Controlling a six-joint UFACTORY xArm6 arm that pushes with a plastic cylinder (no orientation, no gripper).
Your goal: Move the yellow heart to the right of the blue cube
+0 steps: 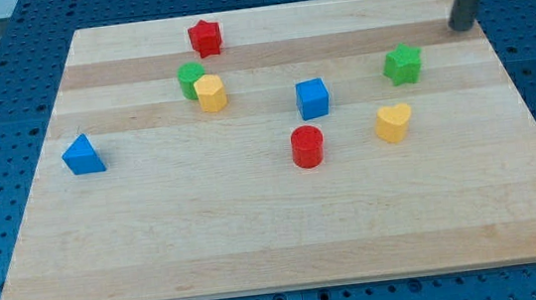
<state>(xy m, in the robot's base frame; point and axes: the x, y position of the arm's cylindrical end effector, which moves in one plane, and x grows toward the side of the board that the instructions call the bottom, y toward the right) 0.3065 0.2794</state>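
The yellow heart (394, 122) lies right of centre on the wooden board (258, 241). The blue cube (313, 98) stands to its upper left, about a block's width away. My tip (461, 27) is at the board's top right corner, well above and right of the yellow heart and right of the green star (403, 64). It touches no block.
A red cylinder (307, 147) sits below the blue cube. A yellow block (210, 93) touches a green block (190, 79) at upper left. A red star (205, 38) is near the top edge. A blue triangle (82, 155) is at the left.
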